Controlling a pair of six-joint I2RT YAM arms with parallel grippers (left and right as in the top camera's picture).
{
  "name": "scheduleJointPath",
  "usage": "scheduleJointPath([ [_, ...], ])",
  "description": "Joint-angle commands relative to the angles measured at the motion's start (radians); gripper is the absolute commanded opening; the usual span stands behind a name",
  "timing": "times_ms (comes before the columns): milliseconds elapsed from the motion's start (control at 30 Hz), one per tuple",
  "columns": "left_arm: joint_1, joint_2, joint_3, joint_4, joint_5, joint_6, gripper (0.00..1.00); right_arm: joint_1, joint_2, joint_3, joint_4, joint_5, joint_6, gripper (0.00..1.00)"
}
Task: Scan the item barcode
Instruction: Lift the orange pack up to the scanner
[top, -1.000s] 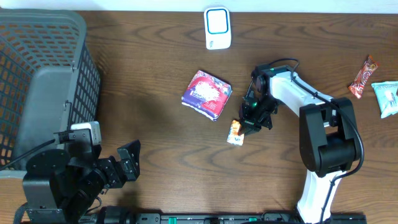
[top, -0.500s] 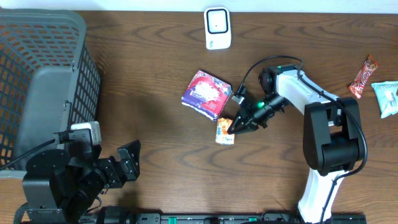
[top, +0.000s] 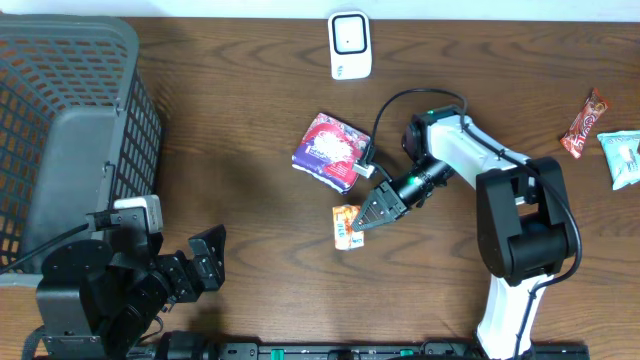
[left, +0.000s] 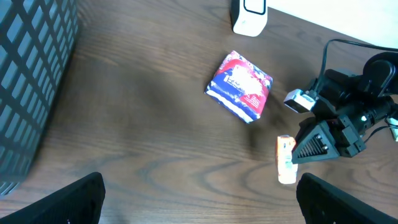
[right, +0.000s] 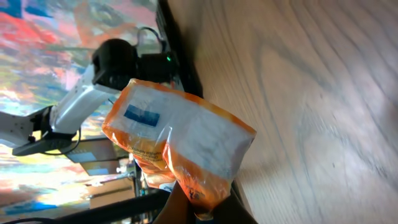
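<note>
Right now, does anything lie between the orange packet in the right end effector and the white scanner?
Yes. The red and purple packet lies flat on the table roughly on the straight line from the orange packet, shut in the right end effector, to the white scanner. A raised carry would likely clear it.

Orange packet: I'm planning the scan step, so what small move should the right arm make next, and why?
Probably carry it toward the white scanner at the top of the overhead view. The right gripper is shut on the orange packet, well short of the scanner, and the red-and-purple pouch lies between them, so pass over or beside it.
</note>
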Motion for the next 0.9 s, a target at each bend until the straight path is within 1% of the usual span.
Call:
scheduleJointPath([
  [0,0.004,0.001,0.014,0.0,0.015,0.002,0.98,-0.015,-0.006,0.02,0.043,-0.156,-0.023,0.01],
  [33,0.004,0.001,0.014,0.001,0.015,0.002,0.98,-0.029,-0.006,0.025,0.073,-0.19,0.014,0.01],
  [100,0.004,0.001,0.014,0.0,0.015,0.002,0.98,-0.063,-0.006,0.04,0.161,-0.24,0.144,0.01],
  [133,0.004,0.001,0.014,0.0,0.015,0.002,0.98,-0.083,-0.006,0.05,0.219,-0.256,0.239,0.01],
  [233,0.004,0.001,0.014,0.0,0.015,0.002,0.98,-0.131,-0.006,0.086,0.455,-0.246,0.642,0.01],
  [300,0.004,0.001,0.014,0.0,0.015,0.002,0.98,-0.136,-0.006,0.124,0.601,-0.218,0.801,0.01],
  [400,0.004,0.001,0.014,0.0,0.015,0.002,0.98,-0.12,-0.006,0.183,0.78,-0.174,0.996,0.01],
  [433,0.004,0.001,0.014,0.0,0.015,0.002,0.98,-0.112,-0.006,0.205,0.866,-0.182,1.064,0.01],
  [500,0.004,0.001,0.014,0.0,0.015,0.002,0.98,-0.095,-0.006,0.246,1.096,-0.238,1.222,0.01],
  [533,0.004,0.001,0.014,0.0,0.015,0.002,0.98,-0.092,-0.004,0.256,1.185,-0.261,1.284,0.01],
  [567,0.004,0.001,0.014,0.0,0.015,0.002,0.98,-0.089,-0.002,0.266,1.324,-0.294,1.384,0.01],
  [600,0.004,0.001,0.014,0.0,0.015,0.002,0.98,-0.087,0.006,0.278,1.645,-0.355,1.623,0.01],
  [667,0.004,0.001,0.014,0.0,0.015,0.002,0.98,-0.087,0.014,0.282,1.918,-0.386,1.837,0.01],
  [700,0.004,0.001,0.014,0.0,0.015,0.002,0.98,-0.087,0.016,0.282,2.015,-0.398,1.918,0.01],
  [733,0.004,0.001,0.014,0.0,0.015,0.002,0.98,-0.087,0.017,0.281,2.095,-0.41,1.983,0.01],
  [767,0.004,0.001,0.014,0.0,0.015,0.002,0.98,-0.087,0.017,0.281,2.131,-0.418,2.01,0.01],
  [867,0.004,0.001,0.014,0.0,0.015,0.002,0.98,-0.081,0.017,0.28,2.12,-0.424,2.013,0.01],
])
